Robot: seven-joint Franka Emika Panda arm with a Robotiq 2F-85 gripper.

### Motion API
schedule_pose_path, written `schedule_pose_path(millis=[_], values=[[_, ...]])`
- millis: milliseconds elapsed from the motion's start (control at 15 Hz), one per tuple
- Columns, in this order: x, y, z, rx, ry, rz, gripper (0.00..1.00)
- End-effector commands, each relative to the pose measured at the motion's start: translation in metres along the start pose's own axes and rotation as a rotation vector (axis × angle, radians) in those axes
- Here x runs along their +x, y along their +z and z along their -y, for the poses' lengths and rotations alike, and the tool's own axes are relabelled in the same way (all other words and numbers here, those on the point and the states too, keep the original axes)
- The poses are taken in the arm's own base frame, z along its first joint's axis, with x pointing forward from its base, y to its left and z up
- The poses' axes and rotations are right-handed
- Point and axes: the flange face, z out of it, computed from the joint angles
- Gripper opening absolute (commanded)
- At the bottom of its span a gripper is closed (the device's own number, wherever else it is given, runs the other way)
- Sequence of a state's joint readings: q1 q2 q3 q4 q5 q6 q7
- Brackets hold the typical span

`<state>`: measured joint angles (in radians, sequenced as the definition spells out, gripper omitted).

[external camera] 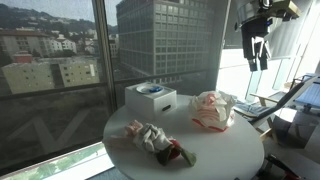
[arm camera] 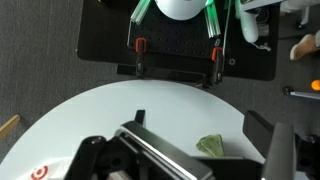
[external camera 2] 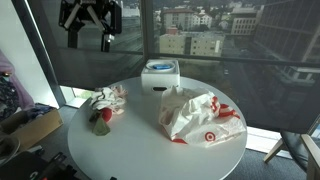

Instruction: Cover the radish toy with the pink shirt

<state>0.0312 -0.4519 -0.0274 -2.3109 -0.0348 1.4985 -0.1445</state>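
Note:
The radish toy [external camera: 172,152] [external camera 2: 100,124], dark red with green leaves, lies on the round white table [external camera: 215,150] [external camera 2: 140,145] near its edge. The crumpled pale pink shirt [external camera: 148,133] [external camera 2: 109,98] lies right beside it, touching it, and the toy lies uncovered. My gripper [external camera: 258,48] [external camera 2: 89,40] hangs high above the table, away from both, open and empty. In the wrist view only the toy's green leaves [arm camera: 211,146] show on the table [arm camera: 120,110], under the open gripper [arm camera: 198,121]; the shirt is hidden there.
A white square box with something blue on top [external camera: 150,97] [external camera 2: 160,72] stands at the table's window side. A whitish plastic bag with a red logo [external camera: 213,108] [external camera 2: 200,118] [arm camera: 38,172] lies apart from the toy. A black wheeled base [arm camera: 175,45] stands beyond the table edge.

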Motion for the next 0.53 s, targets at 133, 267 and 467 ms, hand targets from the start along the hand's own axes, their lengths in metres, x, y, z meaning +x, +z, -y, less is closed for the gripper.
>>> schedule_pose_path(millis=[133,267,467], values=[[0.075,0.083,0.077,-0.082,-0.239,0.025,1.0],[0.105,0.117,0.111,-0.15,-0.31,-0.016,1.0],[0.156,0.156,0.154,-0.178,-0.383,-0.093,1.0]])
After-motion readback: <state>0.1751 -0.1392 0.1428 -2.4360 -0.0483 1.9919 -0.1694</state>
